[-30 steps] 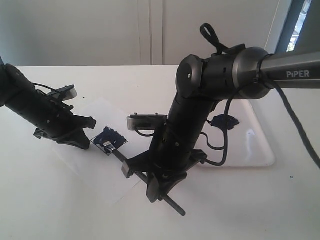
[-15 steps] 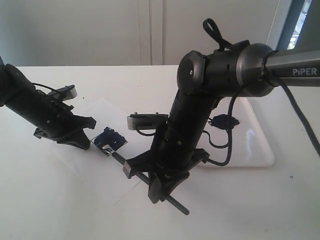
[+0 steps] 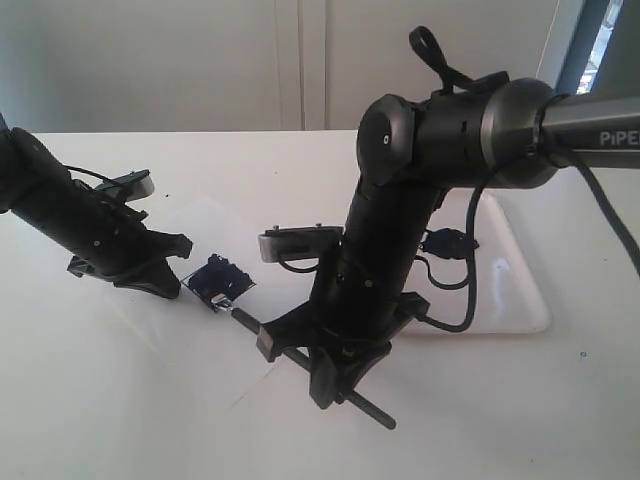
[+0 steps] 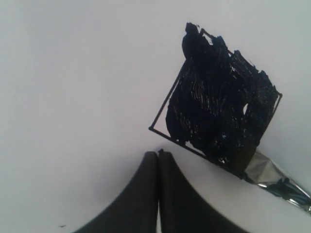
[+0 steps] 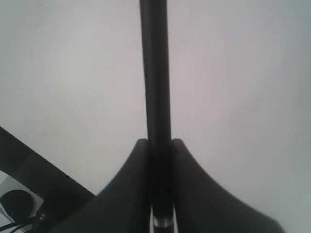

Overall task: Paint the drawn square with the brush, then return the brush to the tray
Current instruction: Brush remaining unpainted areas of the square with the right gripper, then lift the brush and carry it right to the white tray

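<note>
Two arms are over the plain white table top point(image 3: 90, 420). The left gripper point(image 3: 176, 266) sits low over the flat white paper sheet point(image 3: 190, 335), just beside the small black-outlined drawn square point(image 3: 220, 280). In the left wrist view, the left gripper point(image 4: 158, 156) has its two dark fingers pressed together with nothing between them, and their tips are near one edge of the square point(image 4: 218, 97) but apart from it.

The square is filled almost wholly with streaky dark blue-black paint. A few white flecks and one small bare patch show through, and some paint runs over the outline at one corner.

The right gripper point(image 3: 328, 378) points down at the table on the near side of the sheet. Its jaws are clamped on the handle of the long thin black-handled paintbrush point(image 3: 372, 411). In the right wrist view, the handle point(image 5: 155, 73) runs straight out between the two fingers of the right gripper point(image 5: 158, 148), and a small silver band shows just behind the grip.

The brush lies at a low slant, with its tail sticking out past the gripper toward the near table edge. Its silver ferrule point(image 4: 266, 173) reaches one corner of the square, and the dark head rests on the painted area there.

The shallow glossy white rectangular tray point(image 3: 528, 312) lies on the table behind the right arm, well apart from the sheet. The arm partly hides it, and the brush is not in it.
</note>
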`<state>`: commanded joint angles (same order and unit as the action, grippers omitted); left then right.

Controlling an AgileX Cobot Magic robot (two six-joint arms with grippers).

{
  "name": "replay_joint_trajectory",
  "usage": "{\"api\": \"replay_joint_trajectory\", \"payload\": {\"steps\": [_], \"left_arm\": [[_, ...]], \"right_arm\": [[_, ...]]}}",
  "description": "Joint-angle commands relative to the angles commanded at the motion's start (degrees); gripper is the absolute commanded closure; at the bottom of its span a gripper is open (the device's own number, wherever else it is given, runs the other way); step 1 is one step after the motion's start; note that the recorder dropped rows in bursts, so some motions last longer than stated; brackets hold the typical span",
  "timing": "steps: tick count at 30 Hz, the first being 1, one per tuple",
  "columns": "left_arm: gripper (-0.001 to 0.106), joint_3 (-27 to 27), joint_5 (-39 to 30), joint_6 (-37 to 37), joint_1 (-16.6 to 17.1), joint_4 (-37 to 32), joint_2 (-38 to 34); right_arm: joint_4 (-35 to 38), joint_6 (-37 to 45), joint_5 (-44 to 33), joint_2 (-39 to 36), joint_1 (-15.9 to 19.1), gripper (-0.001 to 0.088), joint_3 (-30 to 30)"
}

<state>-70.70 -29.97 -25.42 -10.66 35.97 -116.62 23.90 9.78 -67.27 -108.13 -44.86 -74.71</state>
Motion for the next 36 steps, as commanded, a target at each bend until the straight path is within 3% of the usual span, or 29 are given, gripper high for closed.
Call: {"api": "replay_joint_trajectory", "payload": {"steps": [14, 19, 26, 30, 36], "left_arm": [[0.105, 0.0, 0.0, 0.0, 0.0, 0.0, 0.0], [0.105, 0.0, 0.1, 0.0, 0.0, 0.0, 0.6], [0.105, -0.1, 0.7, 0.0, 0.0, -0.7, 6.4], [0.105, -0.1, -0.6, 0.1, 0.2, -0.9, 12.6], [0.105, -0.1, -4.1, 6.7, 0.2, -9.1, 19.4]], "right_arm": [[-2.8, -2.2, 1.2, 2.2, -0.2, 0.0868, 0.0], [-2.8, -2.4, 3.3, 6.9, -0.2, 0.0868, 0.0], [-4.4, -4.7, 6.1, 10.4, -0.2, 0.0868, 0.0], [-9.7, -8.6, 6.6, 10.9, -0.2, 0.0868, 0.0], [-13.5, -11.0, 7.7, 12.6, -0.2, 0.0868, 0.0]]}}
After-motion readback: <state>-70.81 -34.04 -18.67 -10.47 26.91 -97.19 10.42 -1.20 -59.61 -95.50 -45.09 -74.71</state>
